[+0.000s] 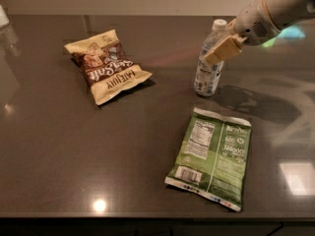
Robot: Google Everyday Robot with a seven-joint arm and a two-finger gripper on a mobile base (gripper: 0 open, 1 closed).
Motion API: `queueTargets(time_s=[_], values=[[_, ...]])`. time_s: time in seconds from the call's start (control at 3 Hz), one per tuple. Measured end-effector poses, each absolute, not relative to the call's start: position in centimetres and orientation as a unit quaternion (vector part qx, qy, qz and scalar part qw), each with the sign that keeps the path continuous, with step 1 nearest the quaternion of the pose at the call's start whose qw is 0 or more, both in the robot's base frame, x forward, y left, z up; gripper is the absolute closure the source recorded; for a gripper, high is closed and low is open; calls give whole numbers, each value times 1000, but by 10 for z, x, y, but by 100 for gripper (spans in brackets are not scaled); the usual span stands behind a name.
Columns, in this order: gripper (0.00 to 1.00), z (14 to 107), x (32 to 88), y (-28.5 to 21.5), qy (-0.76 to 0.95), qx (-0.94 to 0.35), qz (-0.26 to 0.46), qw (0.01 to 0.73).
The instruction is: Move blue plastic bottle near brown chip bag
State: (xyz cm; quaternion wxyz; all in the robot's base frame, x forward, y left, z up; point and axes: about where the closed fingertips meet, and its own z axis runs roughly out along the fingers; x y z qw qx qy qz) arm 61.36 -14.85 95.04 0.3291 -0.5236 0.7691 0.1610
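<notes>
- The claw [220, 51] reaches in from the far right and is clamped on the blue plastic bottle [206, 75], with one tan finger across the bottle's shoulder, just below the white cap.
- The bottle stands nearly upright at the far right of the worktop [74, 151], well apart from the brown chip bag [108, 65] at the far left.
- The step in hand looks like carrying the bottle.
- The next move calls for travelling left, passing on the far side of the green bag [211, 159], then setting the bottle down upright just beside the chip bag.

1 high view; pincer [220, 51] on bottle [207, 76], right.
</notes>
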Motion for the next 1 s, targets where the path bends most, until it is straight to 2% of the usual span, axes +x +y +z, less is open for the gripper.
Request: queueTargets(time_s=[0.33,1.0], values=[[100,962,635,-117,750,-539,182,338],[100,963,657,-63,720,-564,209,345]])
